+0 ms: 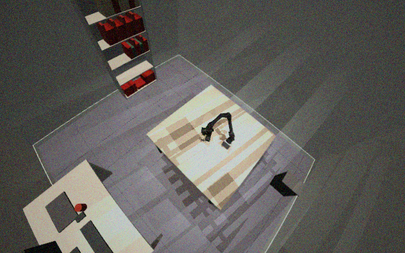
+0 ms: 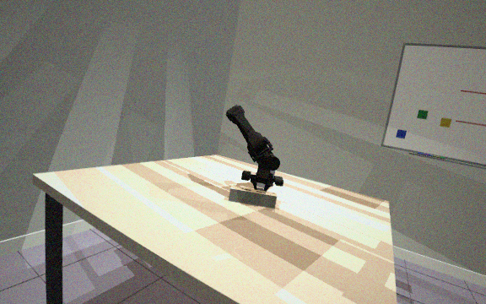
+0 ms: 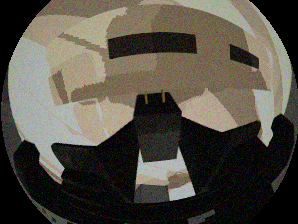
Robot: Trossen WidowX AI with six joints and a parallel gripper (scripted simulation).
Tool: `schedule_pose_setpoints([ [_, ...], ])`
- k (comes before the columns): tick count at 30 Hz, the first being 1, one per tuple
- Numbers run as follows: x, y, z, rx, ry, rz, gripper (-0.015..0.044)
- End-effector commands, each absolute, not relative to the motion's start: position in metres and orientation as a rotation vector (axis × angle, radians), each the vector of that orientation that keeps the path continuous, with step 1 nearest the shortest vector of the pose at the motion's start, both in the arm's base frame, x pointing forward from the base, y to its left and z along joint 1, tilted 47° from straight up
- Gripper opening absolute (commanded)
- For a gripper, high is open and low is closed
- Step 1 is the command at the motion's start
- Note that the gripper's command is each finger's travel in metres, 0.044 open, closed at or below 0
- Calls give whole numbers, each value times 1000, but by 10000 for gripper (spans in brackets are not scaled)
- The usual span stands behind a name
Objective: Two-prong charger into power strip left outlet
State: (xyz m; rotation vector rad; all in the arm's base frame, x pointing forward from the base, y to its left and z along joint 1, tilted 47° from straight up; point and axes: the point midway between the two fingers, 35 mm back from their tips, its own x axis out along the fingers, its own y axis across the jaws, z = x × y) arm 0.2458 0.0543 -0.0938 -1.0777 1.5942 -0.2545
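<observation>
Nearest in the wrist view, the charger is a dark, boxy block with squared edges, its far end almost black and its near part greyer, and it is clenched between the jaws, one on either side. Two thin gold prongs stand side by side at its far end; they point away from the wrist camera, toward the top of that view, and the block's long axis runs the same way. Both prongs show outside any outlet. Past them are two dark rectangular slots, one broad and the other farther right, on a pale surface striped with shadow. In the exterior view the power strip is a low grey block on the tabletop, right by the jaws; its outlets cannot be made out there. The black arm bends high and comes down to it. Farther off, a red cup sits on a second table, its contents too small to tell. A shelf unit holds red items on several boards, and a whiteboard carries green, yellow and blue squares.
</observation>
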Motion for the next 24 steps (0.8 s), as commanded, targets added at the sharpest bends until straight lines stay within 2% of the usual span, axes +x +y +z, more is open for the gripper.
schedule_pose_setpoints([
  [1, 247, 55, -94, -1076, 1594, -254, 0],
  [24, 250, 56, -95, -1076, 1594, -254, 0],
])
